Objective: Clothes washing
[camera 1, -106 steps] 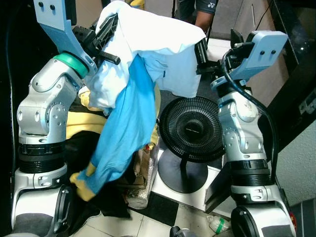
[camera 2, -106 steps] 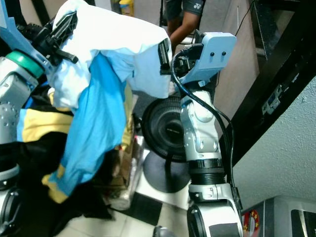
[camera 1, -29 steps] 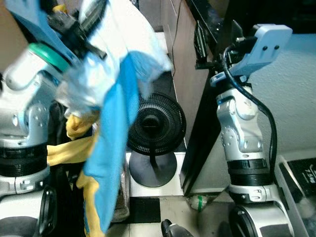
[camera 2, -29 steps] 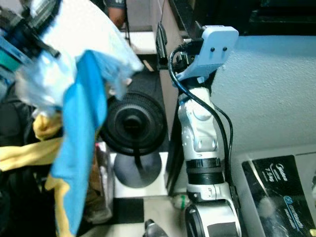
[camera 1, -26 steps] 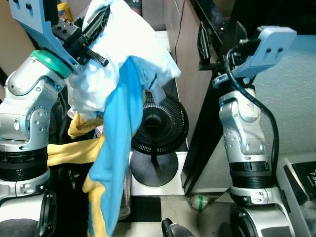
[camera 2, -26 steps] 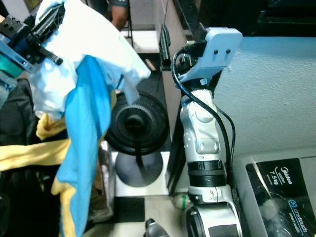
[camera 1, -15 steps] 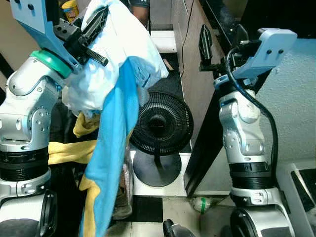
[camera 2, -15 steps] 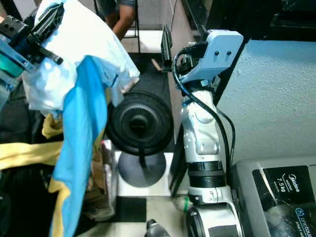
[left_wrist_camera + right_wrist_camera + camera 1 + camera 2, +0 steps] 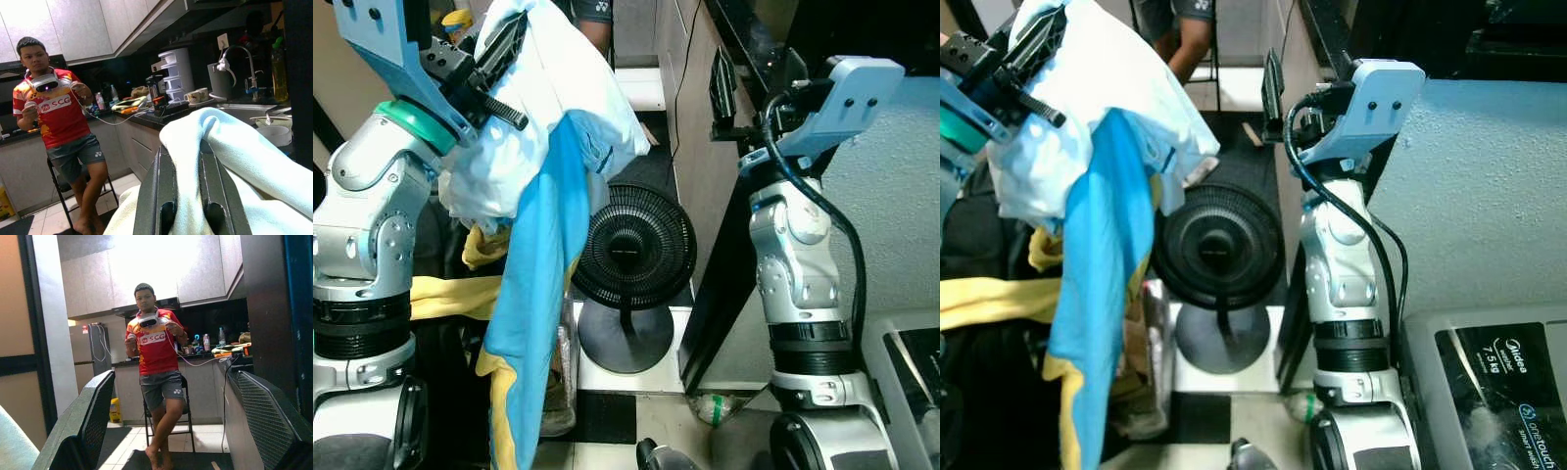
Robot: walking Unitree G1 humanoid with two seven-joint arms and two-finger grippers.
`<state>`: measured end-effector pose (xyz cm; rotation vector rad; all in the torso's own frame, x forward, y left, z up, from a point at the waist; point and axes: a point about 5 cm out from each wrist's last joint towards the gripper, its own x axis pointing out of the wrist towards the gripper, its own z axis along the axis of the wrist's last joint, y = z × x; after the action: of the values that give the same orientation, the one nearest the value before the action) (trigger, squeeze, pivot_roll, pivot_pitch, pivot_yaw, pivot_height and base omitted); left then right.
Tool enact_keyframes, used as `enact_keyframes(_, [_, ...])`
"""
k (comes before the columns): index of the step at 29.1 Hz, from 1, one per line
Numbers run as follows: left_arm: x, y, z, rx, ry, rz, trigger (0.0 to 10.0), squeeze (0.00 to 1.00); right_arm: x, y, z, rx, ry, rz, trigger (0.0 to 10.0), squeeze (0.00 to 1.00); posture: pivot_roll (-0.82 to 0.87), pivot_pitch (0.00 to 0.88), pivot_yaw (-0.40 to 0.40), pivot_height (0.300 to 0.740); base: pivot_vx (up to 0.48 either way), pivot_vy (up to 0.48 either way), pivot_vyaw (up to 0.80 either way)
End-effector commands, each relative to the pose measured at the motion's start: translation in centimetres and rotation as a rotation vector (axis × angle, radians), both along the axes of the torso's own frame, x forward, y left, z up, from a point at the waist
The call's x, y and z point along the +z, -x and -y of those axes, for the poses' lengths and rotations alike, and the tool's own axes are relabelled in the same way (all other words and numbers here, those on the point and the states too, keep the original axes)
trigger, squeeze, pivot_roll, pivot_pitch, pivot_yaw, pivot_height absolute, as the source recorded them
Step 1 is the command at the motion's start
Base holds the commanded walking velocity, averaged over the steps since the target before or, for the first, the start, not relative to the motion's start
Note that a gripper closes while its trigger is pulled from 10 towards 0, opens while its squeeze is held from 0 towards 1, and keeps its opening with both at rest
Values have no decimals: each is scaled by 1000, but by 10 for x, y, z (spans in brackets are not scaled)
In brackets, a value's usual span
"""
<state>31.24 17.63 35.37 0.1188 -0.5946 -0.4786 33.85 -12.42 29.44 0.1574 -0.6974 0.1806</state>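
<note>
My left gripper (image 9: pixel 505 47) is raised at the upper left, shut on a white garment (image 9: pixel 570 88). The wrist view has the white garment (image 9: pixel 230 147) pinched between the two black fingers (image 9: pixel 159 196). A blue garment with yellow trim (image 9: pixel 536 294) hangs down from the same bundle. My right gripper (image 9: pixel 721 80) is held up at the right, open and empty, apart from the clothes. In its wrist view the right gripper (image 9: pixel 171 382) has spread fingers (image 9: pixel 88 421). A grey washing machine top (image 9: pixel 1494 387) lies at the lower right.
A black floor fan (image 9: pixel 636 253) stands on a white base between my arms. Yellow and dark clothes (image 9: pixel 440 299) pile at the left. A dark cabinet edge (image 9: pixel 720 284) runs beside my right arm. A bottle (image 9: pixel 713 406) lies on the floor. A person (image 9: pixel 156 377) sits ahead.
In the earliest frames my right gripper was at the white garment's edge; now it is clear of it and the bundle hangs from the left gripper alone. The view has swung right.
</note>
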Motion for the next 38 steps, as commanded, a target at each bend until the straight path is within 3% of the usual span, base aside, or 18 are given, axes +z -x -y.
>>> enact_keyframes(1, [9, 8, -1, 6, 9, 63, 10000, 0, 1, 0, -1, 8, 4, 2, 10000, 0, 89, 0, 65, 740, 0, 0, 0])
enact_keyframes(6, [7, 6, -2, 11, 10, 59, 10000, 0, 2, -1, -1, 8, 7, 2, 10000, 0, 88, 0, 64, 740, 0, 0, 0])
enact_keyframes(8, [-6, -2, -4, 41, -9, 19, 10000, 0, -1, -2, -2, 6, 12, -8, 10000, 0, 90, 0, 64, 740, 0, 0, 0])
enact_keyframes(13, [-17, -6, -7, 68, -25, -17, 10000, 0, -7, -2, -4, 12, 19, -25, 10000, 0, 88, 0, 65, 740, 0, 0, 0])
enact_keyframes(38, [-14, -12, -11, 99, 50, -46, 10000, 0, -7, -4, -3, 13, 11, -30, 10000, 0, 91, 2, 65, 740, 0, 14, 0])
